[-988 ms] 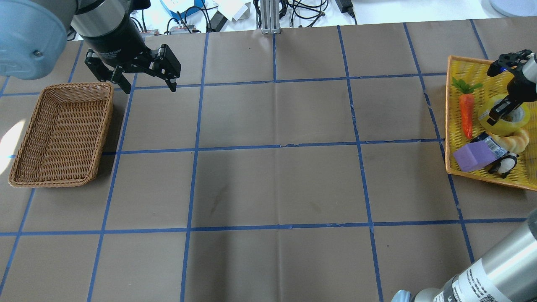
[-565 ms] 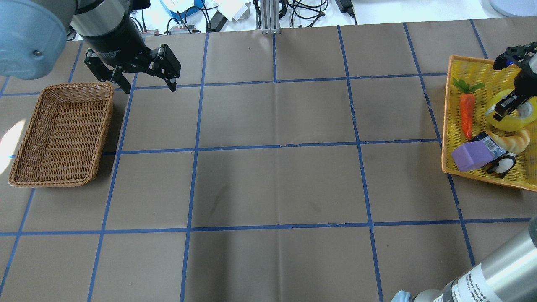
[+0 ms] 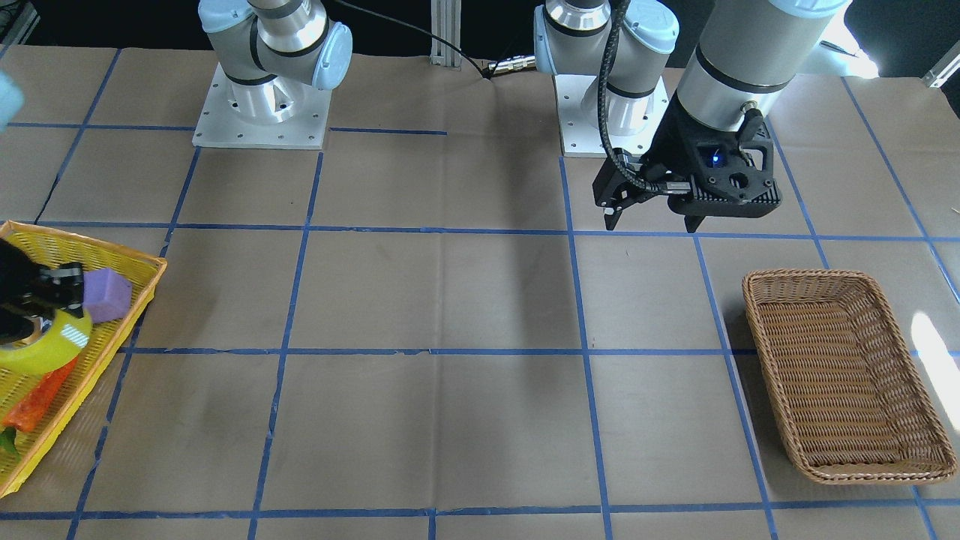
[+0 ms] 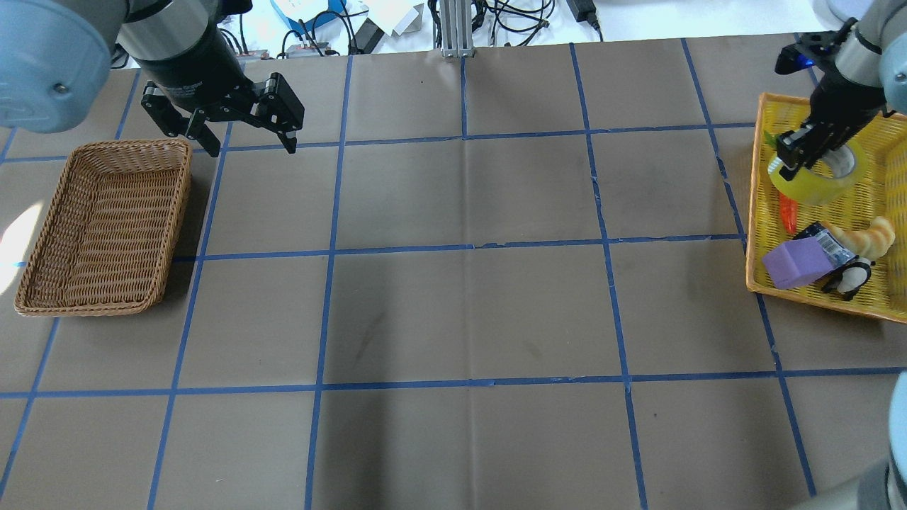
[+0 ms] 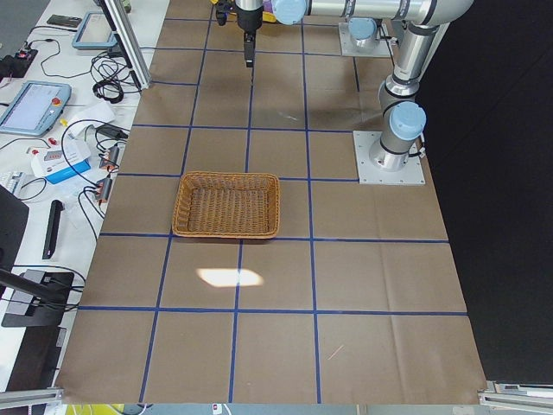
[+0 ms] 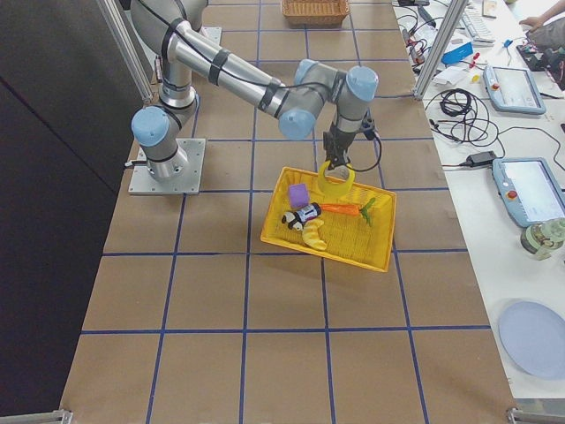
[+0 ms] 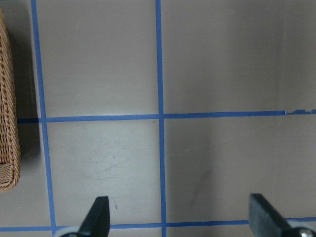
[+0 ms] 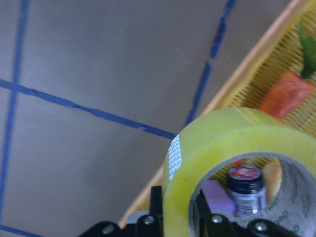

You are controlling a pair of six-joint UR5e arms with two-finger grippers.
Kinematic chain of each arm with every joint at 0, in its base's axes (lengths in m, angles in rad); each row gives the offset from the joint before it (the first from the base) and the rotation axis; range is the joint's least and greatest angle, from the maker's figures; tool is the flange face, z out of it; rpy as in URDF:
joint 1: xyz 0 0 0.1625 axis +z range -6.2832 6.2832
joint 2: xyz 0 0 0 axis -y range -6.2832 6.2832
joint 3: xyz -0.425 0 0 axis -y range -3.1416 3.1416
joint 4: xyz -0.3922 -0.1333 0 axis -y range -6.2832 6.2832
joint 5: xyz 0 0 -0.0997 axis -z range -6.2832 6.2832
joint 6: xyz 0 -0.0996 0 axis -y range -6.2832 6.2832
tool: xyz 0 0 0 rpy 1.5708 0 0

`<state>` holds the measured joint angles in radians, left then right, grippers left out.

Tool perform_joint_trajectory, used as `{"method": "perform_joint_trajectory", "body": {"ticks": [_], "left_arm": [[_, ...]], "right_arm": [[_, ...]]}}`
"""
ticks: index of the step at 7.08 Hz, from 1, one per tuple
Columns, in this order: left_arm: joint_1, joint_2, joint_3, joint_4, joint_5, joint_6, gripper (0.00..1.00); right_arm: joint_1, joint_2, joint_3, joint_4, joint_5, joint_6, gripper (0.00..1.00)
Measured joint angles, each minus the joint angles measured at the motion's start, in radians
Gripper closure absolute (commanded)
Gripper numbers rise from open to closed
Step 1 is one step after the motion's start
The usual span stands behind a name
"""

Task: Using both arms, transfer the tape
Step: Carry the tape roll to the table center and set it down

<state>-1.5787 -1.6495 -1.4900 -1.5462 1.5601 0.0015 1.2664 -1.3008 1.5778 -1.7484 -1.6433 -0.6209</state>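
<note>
The yellow tape roll [image 4: 816, 183] hangs lifted over the far end of the yellow tray [image 4: 755, 212], above the carrot [image 4: 786, 211]. My right gripper [image 4: 793, 156] is shut on the roll's wall, one finger inside the core. The right wrist view shows the roll [image 8: 232, 143] close up, clamped at the bottom edge. It also shows in the front view [image 3: 46, 346] and the right side view [image 6: 334, 179]. My left gripper [image 4: 251, 146] is open and empty, hovering over the table beside the wicker basket [image 4: 186, 191]; its fingers [image 7: 97, 217] stand wide apart.
The tray also holds a purple cube [image 4: 790, 263], a croissant [image 4: 868, 237], a small dark bottle [image 4: 822, 241] and a penguin toy [image 4: 847, 278]. The wicker basket [image 3: 750, 300] holds nothing. Blue tape lines grid the brown table.
My right gripper has risen with the tape and carried it toward the tray's left end, over the carrot. The left arm has not moved.
</note>
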Motion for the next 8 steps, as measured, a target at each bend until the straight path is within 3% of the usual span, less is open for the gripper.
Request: {"method": "perform_joint_trajectory", "body": {"ticks": [2,5,6,7,8], "left_arm": [[0.000,0.000,-0.001,0.000,0.000,0.000,0.00],[0.001,0.001,-0.001,0.000,0.000,0.000,0.00],[0.002,0.001,-0.001,0.000,-0.001,0.000,0.00],[0.002,0.001,-0.002,0.000,-0.001,0.000,0.00],[0.002,0.002,-0.002,0.000,-0.001,0.000,0.00]], "right_arm": [[0.237,-0.044,0.004,0.058,0.034,0.285,0.94],[0.568,-0.011,0.011,0.028,0.146,0.717,0.90],[0.652,0.024,0.012,-0.010,0.185,0.827,0.79],[0.722,0.065,0.013,-0.058,0.236,0.938,0.24],[0.768,0.094,0.013,-0.105,0.265,1.010,0.00]]}}
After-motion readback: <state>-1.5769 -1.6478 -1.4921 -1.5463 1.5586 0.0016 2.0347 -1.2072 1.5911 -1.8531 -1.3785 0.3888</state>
